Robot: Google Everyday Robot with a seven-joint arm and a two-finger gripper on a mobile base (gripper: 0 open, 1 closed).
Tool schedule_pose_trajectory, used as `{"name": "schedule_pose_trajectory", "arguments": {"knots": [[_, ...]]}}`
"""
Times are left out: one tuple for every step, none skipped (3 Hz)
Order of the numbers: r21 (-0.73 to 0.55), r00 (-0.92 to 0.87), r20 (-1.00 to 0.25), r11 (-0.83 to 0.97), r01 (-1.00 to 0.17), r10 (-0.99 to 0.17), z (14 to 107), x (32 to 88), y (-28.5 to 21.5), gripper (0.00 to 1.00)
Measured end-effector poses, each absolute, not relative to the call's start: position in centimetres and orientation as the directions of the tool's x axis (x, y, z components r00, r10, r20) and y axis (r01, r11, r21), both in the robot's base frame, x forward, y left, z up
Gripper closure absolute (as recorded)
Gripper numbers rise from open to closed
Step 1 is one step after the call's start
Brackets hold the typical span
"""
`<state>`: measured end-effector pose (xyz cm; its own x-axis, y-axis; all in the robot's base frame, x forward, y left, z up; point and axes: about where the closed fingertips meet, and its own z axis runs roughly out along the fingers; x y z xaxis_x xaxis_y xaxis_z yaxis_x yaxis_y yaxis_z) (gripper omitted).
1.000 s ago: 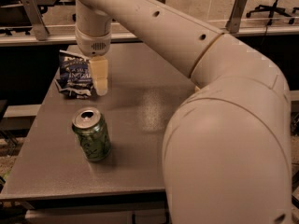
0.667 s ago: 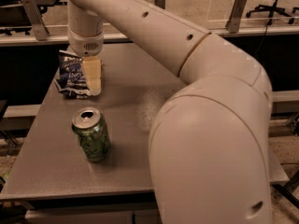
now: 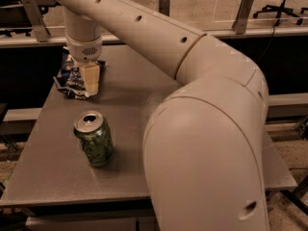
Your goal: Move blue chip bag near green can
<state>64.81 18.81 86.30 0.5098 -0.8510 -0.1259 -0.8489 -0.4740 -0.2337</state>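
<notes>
Navy-blue and crinkled, the blue chip bag (image 3: 68, 77) lies at the far left corner of the grey tabletop (image 3: 127, 107), close to both the back edge and the left edge. The green can (image 3: 94, 138) stands upright nearer the front, well apart from the bag, with bare surface between them. The robot's arm (image 3: 144, 28) reaches across from the right, and the pincer (image 3: 89, 83) points straight down at the bag's right side, low enough to touch it or nearly so. Whether the pincer is spread, pressed together or already pinching the bag cannot be told from this view.

The task looks to be at the grasp stage, with the bag not yet moved. 3 risks stand out:

1. The foil is thin and slippery, so a shallow pinch on 1 edge could let it slide free.
2. A push rather than a grip could shove the bag off the nearby left edge.
3. Bringing the bag down too close could knock the light can over.
</notes>
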Motion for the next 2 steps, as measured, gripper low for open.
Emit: {"name": "schedule_pose_trajectory", "arguments": {"knots": [[-0.228, 0.512, -0.117, -0.478, -0.848, -0.851, 85.9, 64.7, 18.6, 0.72], [-0.238, 0.523, -0.129, -0.486, -0.841, -0.843, 87.0, 64.3, 17.5, 0.99]]}}
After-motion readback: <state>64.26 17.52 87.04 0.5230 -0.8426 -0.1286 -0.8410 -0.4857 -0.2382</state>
